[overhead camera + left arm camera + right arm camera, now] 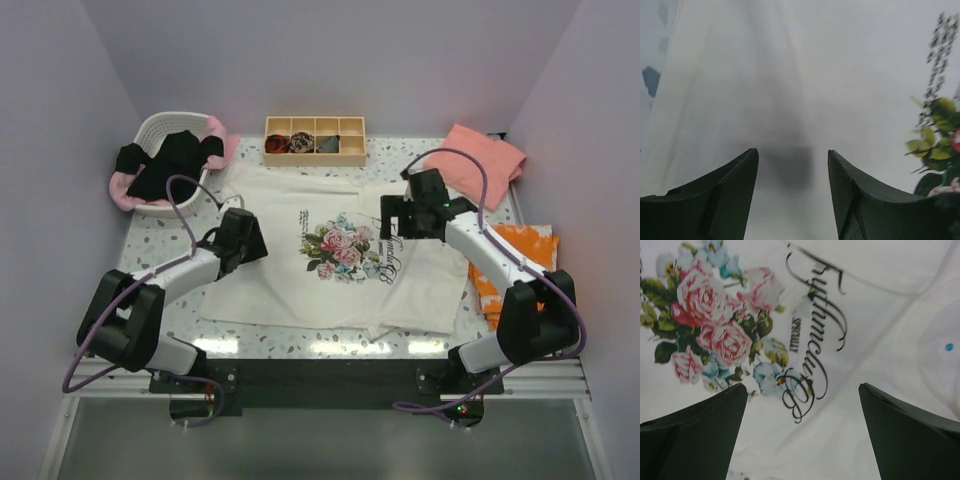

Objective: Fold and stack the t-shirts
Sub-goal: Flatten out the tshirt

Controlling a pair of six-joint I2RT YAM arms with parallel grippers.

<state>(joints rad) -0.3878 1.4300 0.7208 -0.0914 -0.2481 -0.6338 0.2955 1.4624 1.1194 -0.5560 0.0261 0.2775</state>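
— Where is the cream-white t-shirt [270, 275] found?

— It is spread flat, front up, across the middle of the speckled table [150, 250], with its rose print [338, 250] at the centre of the overhead view.

— How is the left gripper [245, 235] placed against it?

— It is held low over the shirt's left part, left of the print. In the left wrist view its jaws are parted, plain cloth is seen between and beyond them, and nothing is gripped. Whether the cloth is touched by the fingertips cannot be told.

— And the right gripper [403, 215]?

— It is set over the shirt's upper right part, right of the print. In the right wrist view the jaws are spread wide and nothing is held. The roses are seen at upper left, and black script lettering [815, 330] runs down between the fingers.

— Where are the other shirts seen?

— A black t-shirt [165, 160] is draped over a white basket [165, 122] at upper left, with a light pink t-shirt [217, 128] under it. A salmon-pink t-shirt [485, 160] is laid at upper right. An orange-and-white cloth [520, 245] is partly hidden behind the right arm, at the right edge.

— Anything else?

— A wooden compartment box [315, 152] holding rolled bundles is set at top centre, just beyond the shirt.
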